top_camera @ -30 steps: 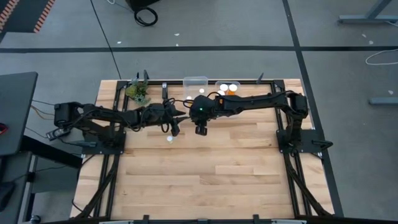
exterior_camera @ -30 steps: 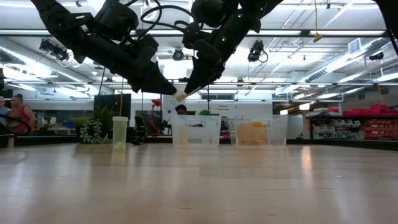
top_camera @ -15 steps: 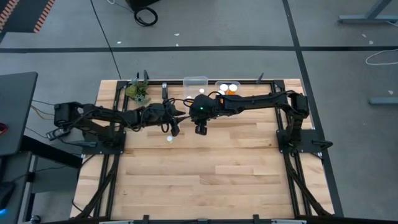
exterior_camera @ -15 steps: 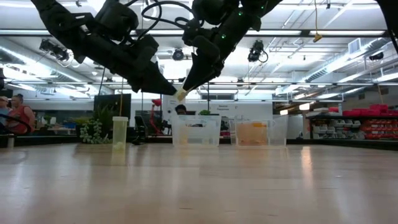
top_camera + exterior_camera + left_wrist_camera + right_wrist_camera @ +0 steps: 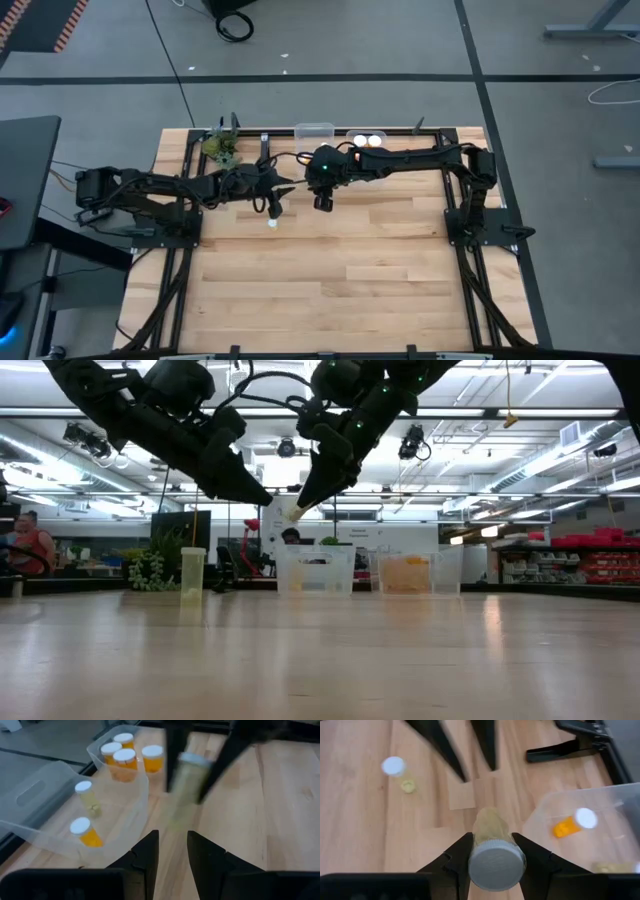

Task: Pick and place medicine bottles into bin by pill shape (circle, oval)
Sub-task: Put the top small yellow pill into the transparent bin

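Note:
My right gripper is shut on a pale yellow medicine bottle with a white cap, high above the table's far middle. My left gripper stands open just to the left of that bottle, pointing at it with nothing between its fingers. Another pale bottle stands upright on its base on the wood. Two clear bins sit at the far edge: one holds two bottles, the other several orange ones. My right gripper pinches the pale bottle between its two fingers, on the body just under the cap. The fingers slant down from the table's right side and lie along the bottle, with the cap toward the wrist. The bottle hangs tilted, clear of the table.
A green plant sprig stands at the far left corner. The bins sit side by side against the far rail. The near half of the wooden table is bare wood.
My left gripper has drawn back a little from the held bottle toward the table's left edge and risen slightly. A gap now shows between its fingertips and the bottle. My right gripper keeps the bottle tilted in the air.

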Tool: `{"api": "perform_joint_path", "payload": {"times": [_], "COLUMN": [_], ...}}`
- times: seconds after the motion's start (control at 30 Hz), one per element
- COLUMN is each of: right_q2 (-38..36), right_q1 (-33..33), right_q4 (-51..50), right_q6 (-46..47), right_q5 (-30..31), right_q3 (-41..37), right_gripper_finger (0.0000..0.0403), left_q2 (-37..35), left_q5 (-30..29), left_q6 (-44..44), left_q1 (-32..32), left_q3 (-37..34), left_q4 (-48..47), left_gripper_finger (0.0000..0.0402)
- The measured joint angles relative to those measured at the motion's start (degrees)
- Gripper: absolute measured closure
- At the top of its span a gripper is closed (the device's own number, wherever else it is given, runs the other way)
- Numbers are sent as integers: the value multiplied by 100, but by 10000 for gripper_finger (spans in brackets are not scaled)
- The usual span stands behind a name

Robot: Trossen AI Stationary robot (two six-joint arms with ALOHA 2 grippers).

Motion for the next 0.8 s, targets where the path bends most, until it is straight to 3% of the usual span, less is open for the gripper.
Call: {"api": "perform_joint_path", "payload": {"times": [0.43,0.8], "right_q2": [0,46], "right_q1": [-722,-1112], "right_q4": [-186,-862], "right_q6": [-152,-492], "right_q5": [2,2], "right_q3": [14,827], "right_gripper_finger": [265,265], "left_q2": [4,4], "left_q5": [20,20], "left_q6": [4,156], "left_q1": [-405,-391], "left_q3": [-7,-7], "left_q4": [-597,-709], "left_gripper_finger": [292,292]}}
